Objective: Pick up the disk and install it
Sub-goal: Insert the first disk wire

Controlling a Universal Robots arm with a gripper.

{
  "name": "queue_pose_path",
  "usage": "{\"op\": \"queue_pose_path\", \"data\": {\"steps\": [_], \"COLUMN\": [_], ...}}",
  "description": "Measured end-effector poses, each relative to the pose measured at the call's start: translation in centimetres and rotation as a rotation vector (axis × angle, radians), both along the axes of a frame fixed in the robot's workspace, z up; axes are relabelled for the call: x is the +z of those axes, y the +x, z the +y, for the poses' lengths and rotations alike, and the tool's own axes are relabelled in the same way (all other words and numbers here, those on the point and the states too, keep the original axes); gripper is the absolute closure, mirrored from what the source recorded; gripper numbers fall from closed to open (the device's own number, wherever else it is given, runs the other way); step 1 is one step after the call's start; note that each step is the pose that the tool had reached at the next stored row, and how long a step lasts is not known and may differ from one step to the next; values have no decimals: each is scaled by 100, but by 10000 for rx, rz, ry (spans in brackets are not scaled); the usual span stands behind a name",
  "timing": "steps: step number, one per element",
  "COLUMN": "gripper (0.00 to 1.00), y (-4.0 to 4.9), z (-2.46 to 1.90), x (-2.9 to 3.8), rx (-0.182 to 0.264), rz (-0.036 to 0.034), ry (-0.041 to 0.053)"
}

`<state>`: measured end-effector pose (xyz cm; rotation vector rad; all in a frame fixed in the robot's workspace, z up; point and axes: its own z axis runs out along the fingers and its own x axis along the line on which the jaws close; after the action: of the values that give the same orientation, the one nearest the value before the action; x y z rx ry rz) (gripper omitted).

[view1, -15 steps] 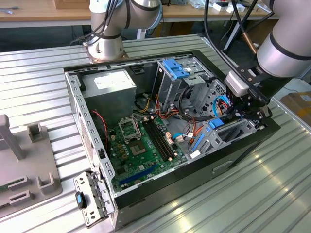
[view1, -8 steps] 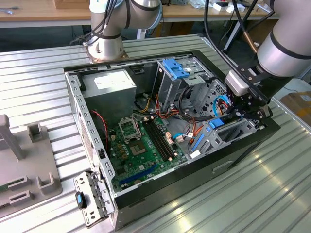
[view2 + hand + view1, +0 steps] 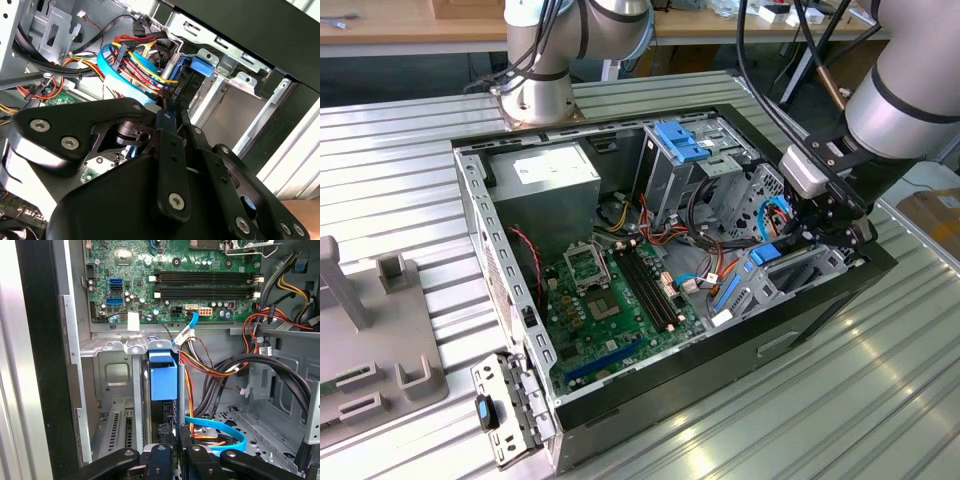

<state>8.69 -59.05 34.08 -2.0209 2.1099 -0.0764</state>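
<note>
The gripper (image 3: pixel 828 228) hangs inside the open computer case (image 3: pixel 620 395), at the drive bay on the exterior view's right. In the first wrist view its jaws pinch the disk (image 3: pixel 164 377), standing on edge in the metal bay (image 3: pixel 112 375) below the motherboard (image 3: pixel 170 280). The second wrist view adds bundled cables (image 3: pixel 132 62) just beside the blue carrier.

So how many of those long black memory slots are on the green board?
4 long black slots, side by side on the green board in the first wrist view, near its middle in the exterior view. None looks hidden.
</note>
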Motion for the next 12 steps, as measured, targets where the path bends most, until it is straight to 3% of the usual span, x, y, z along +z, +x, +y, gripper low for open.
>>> {"op": "queue_pose_path", "data": {"steps": [12], "gripper": [83], "y": [-1], "z": [-4], "x": [-41], "rx": [0], "rz": [0], "ry": [2]}}
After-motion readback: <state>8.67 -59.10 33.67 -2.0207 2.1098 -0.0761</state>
